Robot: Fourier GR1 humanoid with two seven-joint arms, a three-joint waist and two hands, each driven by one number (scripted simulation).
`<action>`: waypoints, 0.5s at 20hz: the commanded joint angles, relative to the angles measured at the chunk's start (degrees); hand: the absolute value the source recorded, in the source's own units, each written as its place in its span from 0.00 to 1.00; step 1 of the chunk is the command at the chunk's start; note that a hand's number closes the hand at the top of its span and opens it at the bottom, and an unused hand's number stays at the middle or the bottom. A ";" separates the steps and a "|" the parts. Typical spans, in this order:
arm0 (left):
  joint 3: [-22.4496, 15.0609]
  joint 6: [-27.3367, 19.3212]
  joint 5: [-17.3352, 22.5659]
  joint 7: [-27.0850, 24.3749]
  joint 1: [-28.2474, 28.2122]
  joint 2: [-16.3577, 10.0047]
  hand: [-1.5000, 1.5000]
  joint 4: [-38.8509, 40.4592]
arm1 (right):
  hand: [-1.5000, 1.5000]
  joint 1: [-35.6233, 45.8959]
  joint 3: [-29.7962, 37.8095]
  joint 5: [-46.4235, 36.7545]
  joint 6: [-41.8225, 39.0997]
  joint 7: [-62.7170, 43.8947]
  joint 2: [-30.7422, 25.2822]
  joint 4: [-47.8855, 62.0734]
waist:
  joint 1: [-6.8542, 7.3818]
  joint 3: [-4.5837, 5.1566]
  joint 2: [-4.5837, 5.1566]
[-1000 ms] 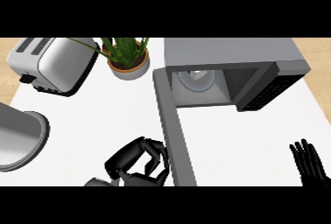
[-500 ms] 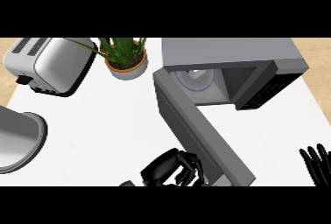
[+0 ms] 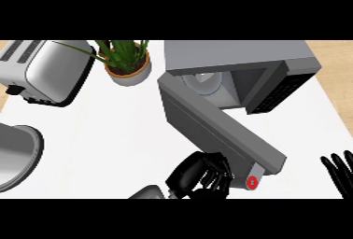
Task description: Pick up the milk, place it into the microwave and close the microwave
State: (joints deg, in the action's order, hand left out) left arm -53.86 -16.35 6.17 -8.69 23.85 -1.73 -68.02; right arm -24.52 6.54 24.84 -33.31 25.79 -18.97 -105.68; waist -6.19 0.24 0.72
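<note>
Apparently the milk is already inside: a pale rounded shape (image 3: 204,84) sits in the open cavity of the microwave (image 3: 241,56), toward 12 o'clock in the view. Whether that shape is the carton or only the turntable cannot be told from above. The microwave door (image 3: 214,126) is hinged at the cavity's left side and stands about half open, its free end pointing to 5 o'clock across the counter (image 3: 103,126). The left hand (image 3: 200,175), at 6 o'clock, has its fingers curled with nothing in them, and its knuckles lie against the door's outer face close to the free end. A grey handle with a red ring (image 3: 253,182) sticks out from the door's outer face just short of that end. The step in hand looks like closing the door. It is best done by pushing near the free end, where the hand is now. The push should curve round toward 2 o'clock with the door's arc rather than run straight, so the knuckles do not slide off the edge. The door should meet the front beside the control panel (image 3: 276,95). The right hand (image 3: 341,172) rests at 4 o'clock by the view's edge, fingers straight and spread, well clear of the swing. A potted plant (image 3: 127,65) stands at 11 o'clock, a toaster (image 3: 45,70) at 10, and a grey pot (image 3: 17,154) at 8.
</note>
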 commanded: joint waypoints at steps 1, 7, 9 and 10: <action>-4.88 -6.54 3.30 0.20 5.77 1.64 1.00 1.38 | 0.00 0.71 -0.47 2.82 -1.14 -3.14 -2.16 -4.56 | -1.51 0.09 0.22; -3.26 -14.48 10.92 -0.48 11.15 1.67 1.00 2.29 | 0.00 -0.12 -2.34 4.76 0.29 -7.14 -2.35 -9.26 | -3.31 0.13 0.60; -1.44 -15.70 12.76 -1.06 14.53 1.69 1.00 3.59 | 0.00 0.13 -2.55 6.07 0.76 -8.27 -2.47 -9.95 | -3.92 0.12 0.93; -1.09 -16.00 13.49 -1.31 15.82 1.69 1.00 4.61 | 0.00 0.06 -2.90 6.47 1.05 -8.91 -2.51 -11.06 | -4.49 0.14 1.05</action>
State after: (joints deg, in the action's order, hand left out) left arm -56.03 -29.03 16.32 -9.33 35.02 -0.64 -64.83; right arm -24.58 4.23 29.59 -32.87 18.99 -20.97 -114.23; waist -9.34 0.34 1.46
